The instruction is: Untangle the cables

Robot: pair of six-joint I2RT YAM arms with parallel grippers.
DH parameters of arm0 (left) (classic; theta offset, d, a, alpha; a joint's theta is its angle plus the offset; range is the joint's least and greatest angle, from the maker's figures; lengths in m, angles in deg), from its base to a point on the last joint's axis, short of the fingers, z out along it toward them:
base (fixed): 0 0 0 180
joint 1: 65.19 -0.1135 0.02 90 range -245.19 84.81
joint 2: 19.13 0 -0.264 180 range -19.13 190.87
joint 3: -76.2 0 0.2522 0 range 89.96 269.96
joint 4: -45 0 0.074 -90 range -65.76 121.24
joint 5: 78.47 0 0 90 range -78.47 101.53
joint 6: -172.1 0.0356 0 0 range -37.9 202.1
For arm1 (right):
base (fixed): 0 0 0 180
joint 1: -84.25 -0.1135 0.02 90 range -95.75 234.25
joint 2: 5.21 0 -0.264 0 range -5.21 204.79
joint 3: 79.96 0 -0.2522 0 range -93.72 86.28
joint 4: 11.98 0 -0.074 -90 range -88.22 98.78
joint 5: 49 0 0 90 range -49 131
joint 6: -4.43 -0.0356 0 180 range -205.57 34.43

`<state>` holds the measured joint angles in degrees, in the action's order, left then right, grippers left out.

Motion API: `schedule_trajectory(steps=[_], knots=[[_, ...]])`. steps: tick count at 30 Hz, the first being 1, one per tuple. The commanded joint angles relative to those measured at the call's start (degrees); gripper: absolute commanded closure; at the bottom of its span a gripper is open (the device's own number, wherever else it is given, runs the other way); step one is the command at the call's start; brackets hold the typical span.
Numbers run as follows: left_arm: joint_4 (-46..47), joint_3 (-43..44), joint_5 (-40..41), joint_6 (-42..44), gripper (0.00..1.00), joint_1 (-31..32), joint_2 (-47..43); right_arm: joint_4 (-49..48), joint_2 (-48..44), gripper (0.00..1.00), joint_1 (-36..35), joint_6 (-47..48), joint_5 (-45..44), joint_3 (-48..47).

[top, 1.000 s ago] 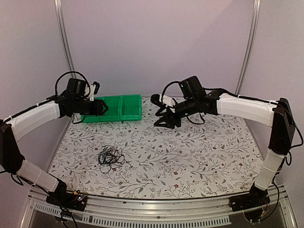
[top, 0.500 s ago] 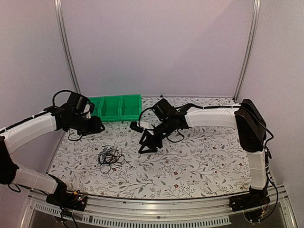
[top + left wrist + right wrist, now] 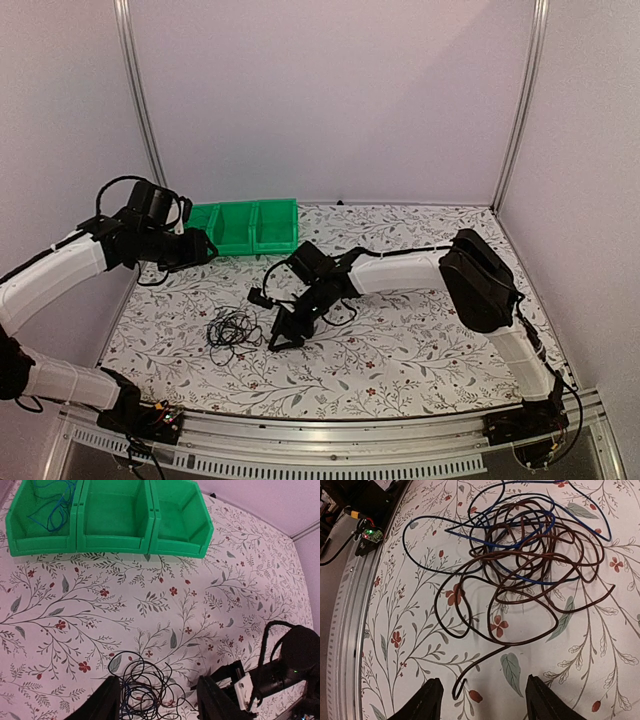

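Right gripper [image 3: 283, 335]: jaws stand apart, nothing between them. It sits low over the table [image 3: 430, 340], just beside the right side of the cables [image 3: 232, 330]. In the right wrist view both fingers [image 3: 429, 700] frame bare patterned surface, and the bundle lies ahead of them. One loose brown end comes close to the finger on the left of that view; contact cannot be confirmed.

Left gripper [image 3: 203, 248]: jaws likewise apart and empty. It is held above the far-left corner of the table, near the front of the green bin [image 3: 245, 228] and well apart from the cables. Its wrist view looks down on the bundle between its spread fingers [image 3: 107, 702].

Cables [image 3: 520, 545]: one knotted heap of very thin wires lying flat on the left half of the table, closer to the near edge than the far. From above they read black; close up, brown and blue strands [image 3: 470, 535] loop through one another, with wider loops straying outward. No plugs can be made out.

Green bin [image 3: 115, 542]: three compartments, along the far edge at the left. A thin blue wire [image 3: 50, 510] lies in its leftmost compartment.
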<state>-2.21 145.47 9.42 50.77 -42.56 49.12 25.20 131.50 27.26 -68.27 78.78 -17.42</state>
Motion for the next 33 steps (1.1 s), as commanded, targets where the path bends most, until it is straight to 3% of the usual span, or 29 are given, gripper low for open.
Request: schedule_trajectory(steps=[1,4,7,12,19,25,33], knots=[[0.9,0.59,-0.3,-0.07,0.48,0.66,-1.92,-1.33,2.14,0.46,-0.22,-2.79,-1.03,-1.94],[3.05,-2.17,-1.32,1.24,0.48,0.68,-2.55,-1.08,1.75,0.59,-0.17,-2.15,-0.06,-1.37],[6.1,-5.08,-2.6,3.04,0.48,1.13,-2.99,-1.11,0.96,0.8,-0.21,-1.22,1.56,-0.64],[14.21,-10.41,-6.06,5.96,0.47,4.13,-4.18,-0.58,-0.77,1.0,-0.15,0.27,1.12,-1.11],[26.18,-19.03,-5.17,12.26,0.41,12.71,-6.73,4.93,-9.51,1.0,1.13,4.08,0.19,-2.47],[49.02,-31.2,-2.96,15.02,0.35,17.23,-9.85,8.72,-13.08,1.0,1.53,5.75,-1.19,-5.12],[61.47,-34.31,-5.82,17.64,0.35,18.8,-2.25,14.48,-13.08,1.0,2.48,8.24,-3.63,-10.45]])
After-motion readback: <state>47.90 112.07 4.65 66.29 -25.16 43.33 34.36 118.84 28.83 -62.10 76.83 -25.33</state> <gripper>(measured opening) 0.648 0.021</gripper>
